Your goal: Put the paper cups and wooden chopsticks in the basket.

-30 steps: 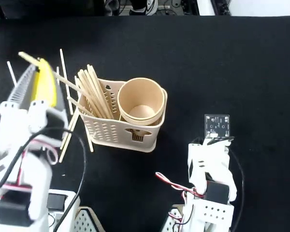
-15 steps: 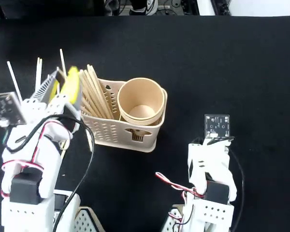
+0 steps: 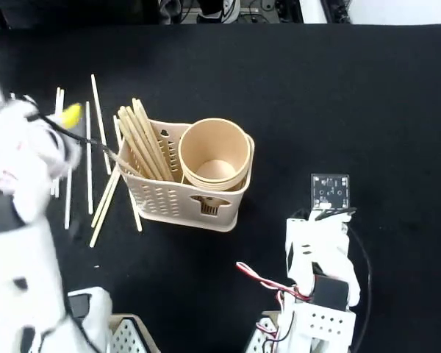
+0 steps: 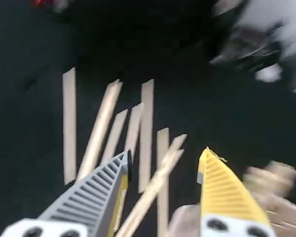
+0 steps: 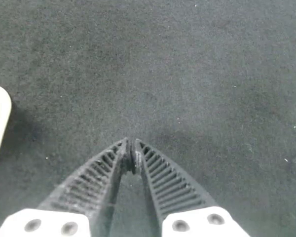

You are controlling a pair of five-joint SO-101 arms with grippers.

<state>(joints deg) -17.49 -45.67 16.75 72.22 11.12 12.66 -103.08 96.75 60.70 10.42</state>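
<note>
Black tabletop (image 3: 353,95) is being viewed from high: paper cups (image 3: 214,151) and some chopsticks (image 3: 143,143) are sitting in the basket (image 3: 184,202), with loose chopsticks (image 3: 89,154) lying just beside it. Left wrist: the left gripper (image 4: 166,153) is being held wide apart over loose chopsticks (image 4: 147,128). Right wrist: the right gripper (image 5: 133,148) is being held pressed together.

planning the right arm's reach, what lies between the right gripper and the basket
Nothing: the stretch from the right gripper to the basket is bare black table, as the high view and right wrist view show.
</note>
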